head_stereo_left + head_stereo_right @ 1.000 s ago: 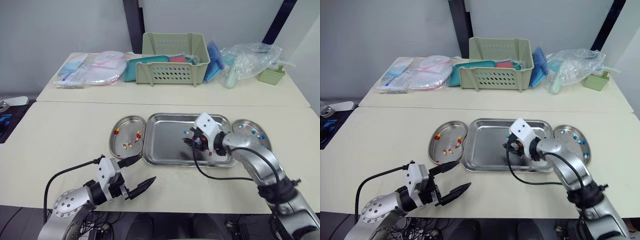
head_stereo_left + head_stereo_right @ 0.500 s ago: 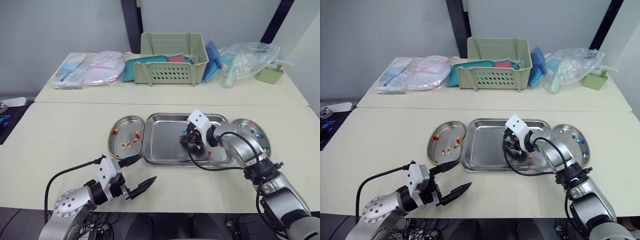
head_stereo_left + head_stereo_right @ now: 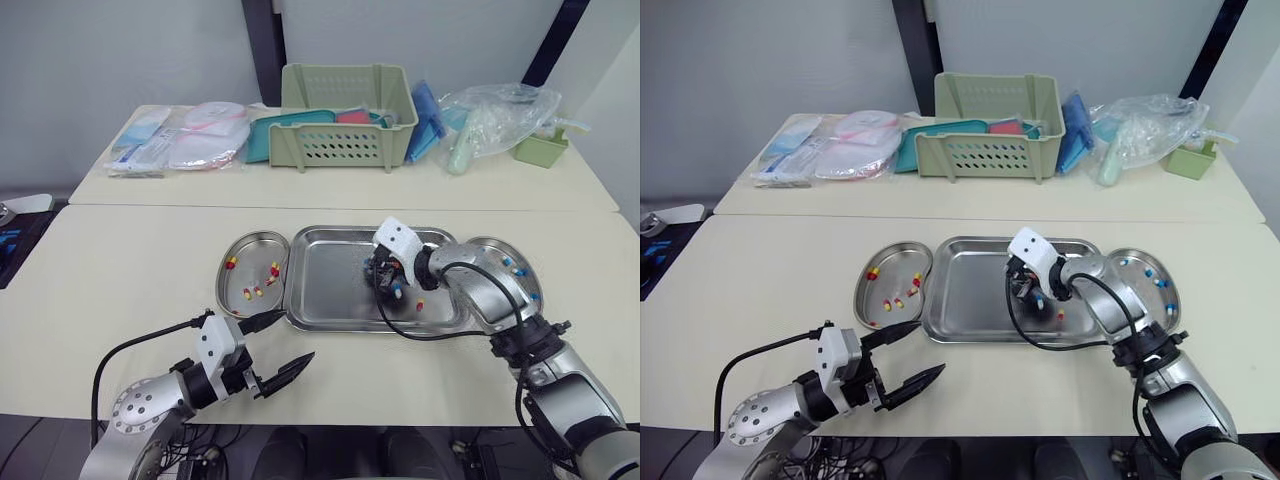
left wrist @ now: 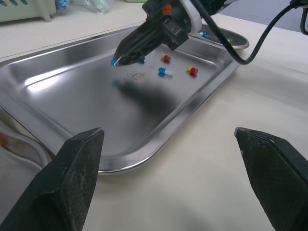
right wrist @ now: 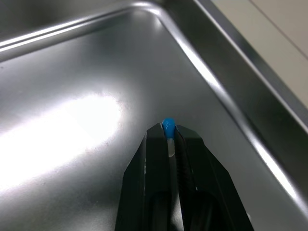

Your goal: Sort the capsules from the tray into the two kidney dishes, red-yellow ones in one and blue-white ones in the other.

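Right tool (image 5: 168, 135) pinches the blue-white capsule (image 5: 168, 126) at its very tips just over the tray (image 5: 231, 101), left tool (image 3: 297, 335) sits spread, so I'd lift clear of the rim, grip firm, and release low in the kidney dish (image 3: 1140, 253) beside it.

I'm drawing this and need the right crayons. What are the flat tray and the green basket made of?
The tray looks like polished metal, probably stainless steel: silvery, with bright glare and dark reflections. The green basket looks like matte moulded plastic, with even rows of slots in its side.
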`<state>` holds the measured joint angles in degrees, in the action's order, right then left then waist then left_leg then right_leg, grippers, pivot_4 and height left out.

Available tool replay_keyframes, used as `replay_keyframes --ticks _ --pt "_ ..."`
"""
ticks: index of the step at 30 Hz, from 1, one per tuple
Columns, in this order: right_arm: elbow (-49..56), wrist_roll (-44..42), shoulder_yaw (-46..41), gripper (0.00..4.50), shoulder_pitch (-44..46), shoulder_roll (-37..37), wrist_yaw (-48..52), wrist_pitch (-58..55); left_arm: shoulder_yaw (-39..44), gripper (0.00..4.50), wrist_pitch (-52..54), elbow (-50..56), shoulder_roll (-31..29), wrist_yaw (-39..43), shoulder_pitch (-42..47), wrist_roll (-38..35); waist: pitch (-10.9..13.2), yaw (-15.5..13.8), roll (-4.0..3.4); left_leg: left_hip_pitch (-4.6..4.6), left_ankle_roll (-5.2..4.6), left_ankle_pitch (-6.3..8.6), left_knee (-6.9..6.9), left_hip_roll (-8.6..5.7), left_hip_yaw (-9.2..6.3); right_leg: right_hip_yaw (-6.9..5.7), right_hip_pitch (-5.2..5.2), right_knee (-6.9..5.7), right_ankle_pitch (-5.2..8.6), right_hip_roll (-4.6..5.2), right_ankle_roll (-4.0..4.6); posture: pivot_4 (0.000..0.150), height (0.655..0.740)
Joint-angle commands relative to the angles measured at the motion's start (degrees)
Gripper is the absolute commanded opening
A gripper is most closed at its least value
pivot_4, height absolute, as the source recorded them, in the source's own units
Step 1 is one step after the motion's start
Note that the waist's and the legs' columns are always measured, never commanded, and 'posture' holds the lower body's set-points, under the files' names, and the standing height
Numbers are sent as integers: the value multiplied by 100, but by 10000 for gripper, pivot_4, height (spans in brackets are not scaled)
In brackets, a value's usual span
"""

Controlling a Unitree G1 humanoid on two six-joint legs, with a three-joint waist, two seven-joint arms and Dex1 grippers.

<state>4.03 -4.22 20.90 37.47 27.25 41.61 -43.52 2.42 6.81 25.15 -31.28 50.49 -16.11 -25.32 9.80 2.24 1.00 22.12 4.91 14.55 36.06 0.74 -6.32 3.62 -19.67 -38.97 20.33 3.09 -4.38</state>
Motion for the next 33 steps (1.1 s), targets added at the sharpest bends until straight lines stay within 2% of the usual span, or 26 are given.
replay_keyframes --ticks 1,4,8,10,15,20,26,28,30,33 --pt "1247 -421 -647 277 -290 323 145 -445 -30 45000 -289 97 -31 266 56 -118 0 -22 0 2 0 0 0 0 0 0 0 2 0 0 0 1500 7400" --pt "2166 -822 -1282 277 -806 667 192 -947 -37 45000 -468 51 -21 526 105 -234 0 -49 0 9 0 0 1 -1 0 -1 -2 4 0 1 0 1500 7400" --pt "3154 -1342 -2566 277 -1652 1029 104 -1748 -54 45000 -657 -31 -25 882 157 -403 1 -61 0 16 0 0 2 -2 -3 -4 -2 6 0 2 0 1500 7400" --pt "3434 -1500 -3282 277 -2087 1159 48 -2071 -56 45000 -727 -99 -20 1011 224 -452 1 -60 -2 17 0 0 1 -2 -2 -4 -2 6 0 1 0 1500 7400" --pt "3588 -1555 -4328 277 -3007 1462 -119 -2227 -150 45000 -1090 -330 -13 1374 423 -379 2 -40 -3 14 0 0 1 -2 0 -4 -1 4 0 0 0 1500 7400" --pt "3377 -1386 -4595 277 -3628 1718 -355 -2104 -176 45000 -1138 -410 41 1455 533 -466 2 -37 -3 9 0 0 1 -2 7 2 2 4 0 0 0 1500 7400" --pt "3208 -1337 -4498 277 -3614 1646 -784 -2128 -206 45000 -1195 -411 67 1454 550 -480 2 -39 -3 7 0 0 1 -2 7 3 3 4 0 0 0 1500 7400" --pt "3154 -1318 -4489 6492 -3621 1668 -856 -2058 -212 45000 -1212 -397 78 1428 532 -479 2 -42 -2 8 -1 0 1 -2 8 3 3 4 0 0 0 1500 7400" --pt "3128 -1343 -4484 10316 -3637 1694 -878 -2014 -217 45000 -1220 -380 84 1407 513 -477 2 -43 -2 8 -1 0 1 -2 7 2 4 5 0 0 0 1500 7400" --pt "3077 -1363 -4490 18435 -3617 1726 -892 -1930 -187 45000 -1210 -347 107 1323 475 -481 2 -42 -2 7 -1 0 1 -2 7 3 4 5 0 0 0 1500 7400"
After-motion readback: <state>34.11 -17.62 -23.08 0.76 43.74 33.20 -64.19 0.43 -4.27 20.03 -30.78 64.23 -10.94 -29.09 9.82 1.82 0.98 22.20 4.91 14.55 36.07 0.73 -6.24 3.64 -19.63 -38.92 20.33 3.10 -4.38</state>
